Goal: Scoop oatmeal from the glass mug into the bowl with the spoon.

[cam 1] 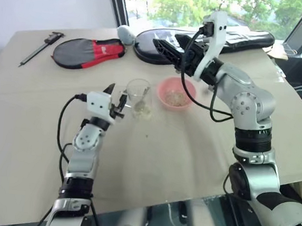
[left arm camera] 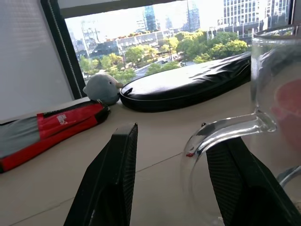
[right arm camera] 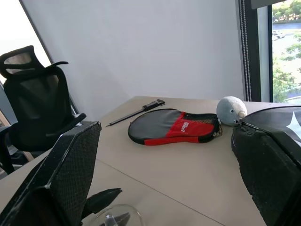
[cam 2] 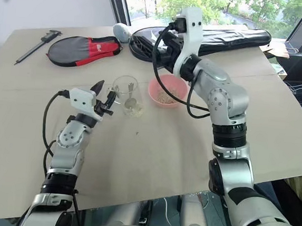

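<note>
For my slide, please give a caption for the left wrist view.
Open jaws around the glass mug handle, racket cases by the window behind.

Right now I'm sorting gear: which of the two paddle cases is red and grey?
The red-and-grey paddle case nearest the caliper; the other case is black.

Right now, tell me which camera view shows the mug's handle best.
The left wrist view: the glass mug's handle curves close up between the left gripper's fingers, apparently unclamped. The eye views show the glass mug small, its handle barely discernible. The right wrist view catches just its rim.
</note>
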{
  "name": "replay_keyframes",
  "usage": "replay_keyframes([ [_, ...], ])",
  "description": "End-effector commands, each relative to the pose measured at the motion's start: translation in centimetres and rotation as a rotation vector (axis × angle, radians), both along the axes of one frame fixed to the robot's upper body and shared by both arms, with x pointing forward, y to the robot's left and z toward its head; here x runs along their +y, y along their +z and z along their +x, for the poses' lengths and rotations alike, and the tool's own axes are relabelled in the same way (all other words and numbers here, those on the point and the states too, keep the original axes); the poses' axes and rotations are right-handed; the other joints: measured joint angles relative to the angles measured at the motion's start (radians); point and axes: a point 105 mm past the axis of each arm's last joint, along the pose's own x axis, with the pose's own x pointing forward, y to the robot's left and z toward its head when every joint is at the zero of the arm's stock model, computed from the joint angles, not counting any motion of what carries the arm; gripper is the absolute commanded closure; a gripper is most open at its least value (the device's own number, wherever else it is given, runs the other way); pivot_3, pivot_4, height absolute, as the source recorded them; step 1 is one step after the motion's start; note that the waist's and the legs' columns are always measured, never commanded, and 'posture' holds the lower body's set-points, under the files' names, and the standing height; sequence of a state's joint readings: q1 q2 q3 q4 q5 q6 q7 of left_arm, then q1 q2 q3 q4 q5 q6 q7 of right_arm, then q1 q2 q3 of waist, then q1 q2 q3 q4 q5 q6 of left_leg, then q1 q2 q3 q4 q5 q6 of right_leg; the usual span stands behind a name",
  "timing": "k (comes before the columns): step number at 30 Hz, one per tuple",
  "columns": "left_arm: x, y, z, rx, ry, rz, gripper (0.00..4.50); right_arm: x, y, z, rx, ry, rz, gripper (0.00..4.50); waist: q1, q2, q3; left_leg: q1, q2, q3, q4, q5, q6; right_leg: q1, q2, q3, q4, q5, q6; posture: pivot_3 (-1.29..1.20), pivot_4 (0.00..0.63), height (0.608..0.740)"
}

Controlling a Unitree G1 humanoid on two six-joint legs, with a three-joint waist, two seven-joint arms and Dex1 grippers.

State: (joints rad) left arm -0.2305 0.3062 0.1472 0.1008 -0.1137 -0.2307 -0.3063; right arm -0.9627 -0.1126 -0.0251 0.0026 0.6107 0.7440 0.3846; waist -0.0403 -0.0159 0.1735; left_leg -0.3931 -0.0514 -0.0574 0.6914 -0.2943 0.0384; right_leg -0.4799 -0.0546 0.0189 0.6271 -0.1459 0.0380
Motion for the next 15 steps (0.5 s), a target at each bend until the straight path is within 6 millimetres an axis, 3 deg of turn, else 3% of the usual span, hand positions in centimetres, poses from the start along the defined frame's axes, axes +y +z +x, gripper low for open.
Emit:
replay_keyframes([
  [1, -0.1, 1.1, -2.2, -0.022, -0.053, 0.076, 2.29, -2.5, 0.7, -0.2, 0.002, -0.034, 0.054, 0.0, -0.001, 0.0, 0.0, 0.0, 0.0, 0.0, 0.0, 0.0, 0.0, 0.0, 0.0, 0.0, 0.0, 0.0, 0.0, 0.0, 0.15, 0.74],
  [3, 0.2, 1.0, -3.1, -0.003, -0.06, 0.086, 2.29, -3.7, 0.0, 0.0, 0.011, -0.07, 0.037, 0.0, 0.001, 0.0, 0.0, 0.0, 0.0, 0.0, 0.0, 0.0, 0.0, 0.0, 0.0, 0.0, 0.0, 0.0, 0.0, 0.0, 0.15, 0.74],
  [7, 0.5, 0.4, -6.3, 0.084, -0.127, 0.117, 2.29, -8.2, -3.1, 0.0, 0.058, -0.161, 0.004, 0.0, 0.006, 0.0, 0.0, 0.0, 0.0, 0.0, -0.001, 0.0, 0.0, 0.0, -0.001, 0.0, -0.001, 0.0, 0.0, 0.0, 0.15, 0.74],
  [10, 1.1, 0.4, -8.2, 0.137, -0.136, 0.067, 2.29, -11.5, -6.1, -1.0, 0.082, -0.199, -0.073, 0.0, 0.008, 0.0, 0.0, 0.0, 0.0, 0.0, -0.001, 0.0, 0.001, 0.001, -0.001, 0.0, -0.002, 0.0, 0.0, 0.0, 0.15, 0.74],
  [13, 1.5, 0.4, -9.7, 0.178, -0.138, 0.022, 2.29, -13.3, -9.0, -2.5, 0.115, -0.185, -0.159, 0.0, 0.009, 0.0, -0.001, 0.002, 0.001, 0.0, -0.001, -0.002, 0.004, 0.002, 0.0, 0.0, -0.001, 0.0, 0.0, 0.0, 0.15, 0.74],
  [14, 1.6, 0.0, -10.5, 0.206, -0.143, -0.002, 1.64, -14.0, -10.5, -3.4, 0.136, -0.179, -0.191, 0.0, 0.007, 0.0, 0.0, 0.004, 0.001, 0.001, -0.002, -0.002, 0.004, 0.005, 0.0, 0.0, -0.002, 0.0, 0.0, 0.0, 0.15, 0.74],
  [15, 1.5, -0.4, -11.3, 0.233, -0.15, -0.019, 1.41, -14.5, -11.9, -4.3, 0.15, -0.168, -0.228, 0.0, 0.006, 0.001, 0.0, 0.009, 0.001, 0.002, -0.003, -0.003, 0.005, 0.009, 0.001, 0.001, -0.003, 0.0, 0.0, 0.0, 0.15, 0.74],
])
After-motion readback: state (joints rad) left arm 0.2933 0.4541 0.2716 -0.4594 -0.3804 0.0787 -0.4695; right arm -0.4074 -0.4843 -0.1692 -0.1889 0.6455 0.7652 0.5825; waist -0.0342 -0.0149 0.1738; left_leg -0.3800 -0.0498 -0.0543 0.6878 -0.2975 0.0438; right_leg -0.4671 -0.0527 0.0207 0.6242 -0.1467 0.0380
